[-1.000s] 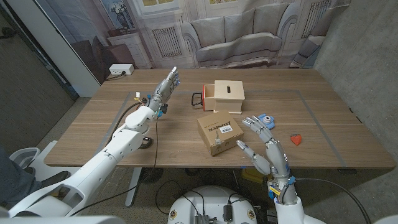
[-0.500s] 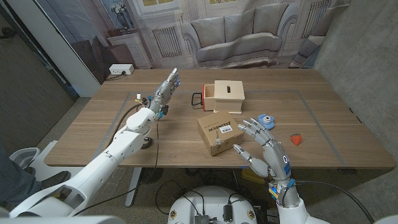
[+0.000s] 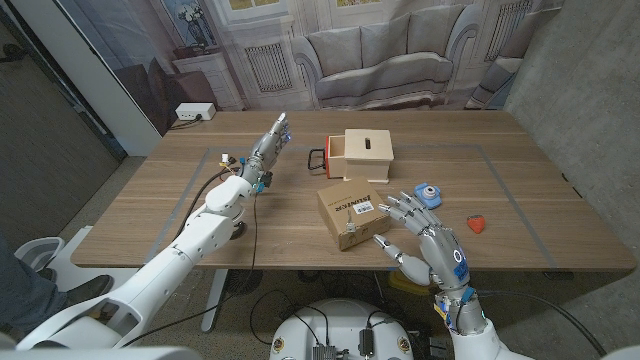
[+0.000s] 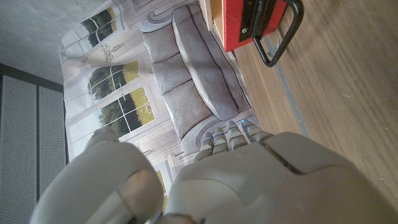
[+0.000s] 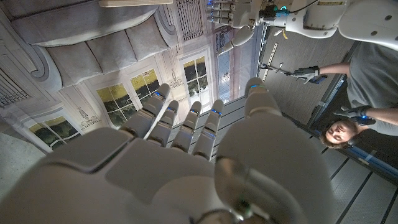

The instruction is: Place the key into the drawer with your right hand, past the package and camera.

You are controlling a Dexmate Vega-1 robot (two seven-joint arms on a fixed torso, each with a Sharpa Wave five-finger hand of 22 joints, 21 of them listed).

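Beside the package (image 3: 352,212), the right hand (image 3: 424,246) hovers with fingers spread and empty, while the red toy strawberry (image 3: 479,223) lies on the table (image 3: 150,200) beyond the camera (image 3: 428,194), so a careless sweep could knock either

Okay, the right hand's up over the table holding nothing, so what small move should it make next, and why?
Probably swing the right hand leftward toward the key. It hovers open beside the package, while the small silver key sits untouched on top of it.
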